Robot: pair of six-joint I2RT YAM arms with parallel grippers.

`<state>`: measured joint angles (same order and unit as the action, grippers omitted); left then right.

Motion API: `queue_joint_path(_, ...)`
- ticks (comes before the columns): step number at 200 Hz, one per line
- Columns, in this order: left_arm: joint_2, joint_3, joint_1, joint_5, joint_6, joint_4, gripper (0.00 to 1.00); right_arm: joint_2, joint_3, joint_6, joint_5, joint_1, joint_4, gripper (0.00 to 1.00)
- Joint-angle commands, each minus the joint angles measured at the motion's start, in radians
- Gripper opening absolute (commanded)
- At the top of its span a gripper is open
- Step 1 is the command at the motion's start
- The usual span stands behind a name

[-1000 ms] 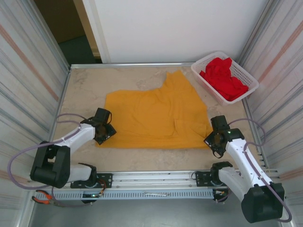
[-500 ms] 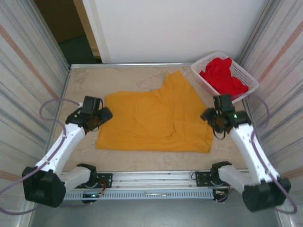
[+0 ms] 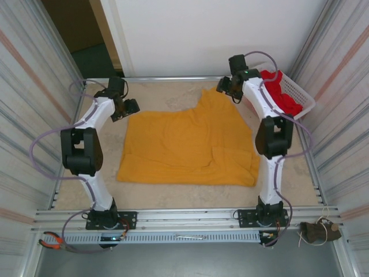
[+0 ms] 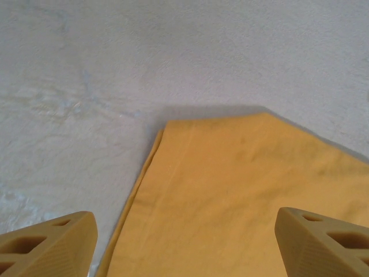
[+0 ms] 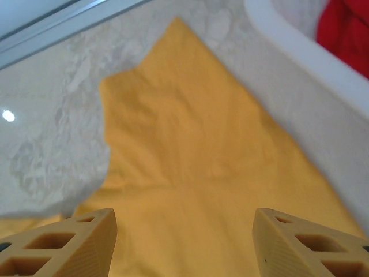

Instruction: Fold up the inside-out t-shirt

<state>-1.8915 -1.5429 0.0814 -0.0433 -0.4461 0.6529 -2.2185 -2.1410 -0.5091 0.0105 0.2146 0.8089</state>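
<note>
The mustard t-shirt (image 3: pixel 187 147) lies flat, one pointed flap (image 3: pixel 214 99) poking toward one o'clock, a small crease at five. At ten the left gripper (image 4: pixel 184 224), at one the right gripper (image 5: pixel 184 218), both spread, empty.

**Clearance around the two claws**

Left gripper (image 4: pixel 184 245), jaws apart: bare table (image 4: pixel 115 57) lies open ahead and off the left finger, with the flat t-shirt (image 4: pixel 230 190) corner beneath. Right gripper (image 5: pixel 184 242), jaws apart: flat cloth lies below and ahead. The basket (image 5: pixel 300 52) wall rises near the right finger, holding the red garment (image 5: pixel 349 29).
</note>
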Motion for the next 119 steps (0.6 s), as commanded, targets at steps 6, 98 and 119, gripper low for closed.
queue_joint_path(6, -0.04, -0.093, -0.012, 0.026, 0.055, 0.068, 0.81, -0.2, -0.265, 0.145, 0.0, 0.001, 0.072, 0.62)
queue_joint_path(98, -0.1, -0.117, -0.046, 0.092, 0.044, 0.058, 0.81, -0.506, -0.493, 0.19, -0.024, -0.009, -0.083, 0.71)
queue_joint_path(119, -0.097, -0.115, -0.046, 0.101, 0.038, 0.052, 0.81, -0.559, -0.545, 0.196, -0.019, -0.008, -0.08, 0.73)
